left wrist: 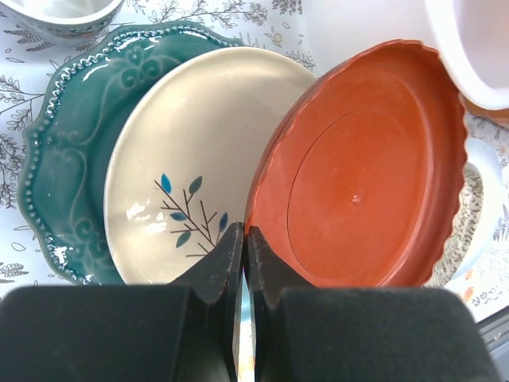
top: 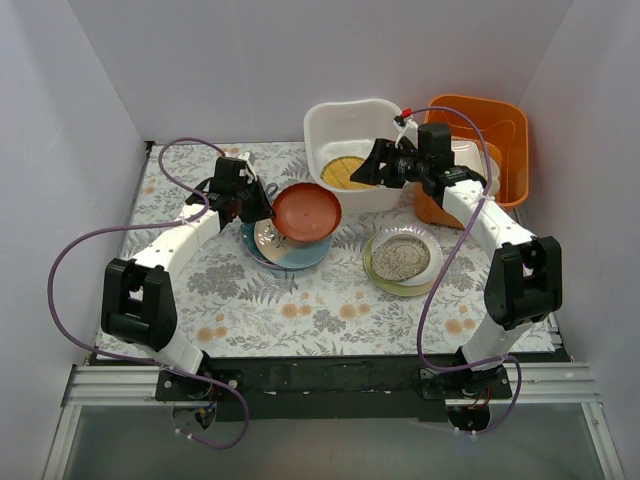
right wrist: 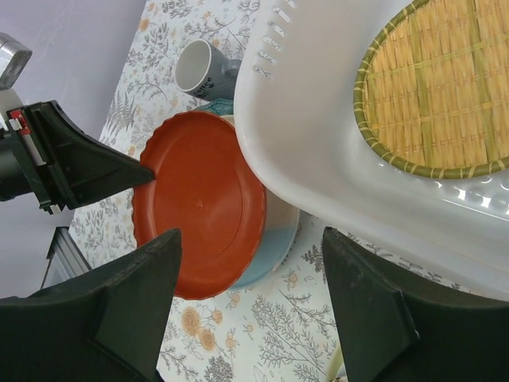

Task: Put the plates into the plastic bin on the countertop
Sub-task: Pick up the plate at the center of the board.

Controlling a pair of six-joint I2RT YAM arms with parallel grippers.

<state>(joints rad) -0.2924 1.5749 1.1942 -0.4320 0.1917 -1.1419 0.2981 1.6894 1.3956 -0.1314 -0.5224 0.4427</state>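
Observation:
My left gripper point(top: 262, 208) point(left wrist: 242, 230) is shut on the rim of a red plate point(top: 306, 210) point(left wrist: 358, 167) point(right wrist: 199, 203), holding it tilted above a stack on the countertop point(top: 300, 300). That stack shows a cream and blue plate with blue leaves point(left wrist: 187, 151) and a scalloped teal plate point(left wrist: 64, 151). The white plastic bin point(top: 335, 125) point(right wrist: 318, 119) stands behind, with a yellow woven plate point(top: 345, 172) point(right wrist: 433, 87) inside. My right gripper point(top: 365, 170) point(right wrist: 251, 235) hovers open at the bin's near edge, holding nothing.
A second stack of plates point(top: 403, 258) lies on the countertop to the right. An orange tub point(top: 490, 125) stands beside the bin, behind the right arm. A small grey cup point(right wrist: 199, 68) sits left of the bin. White walls close in three sides.

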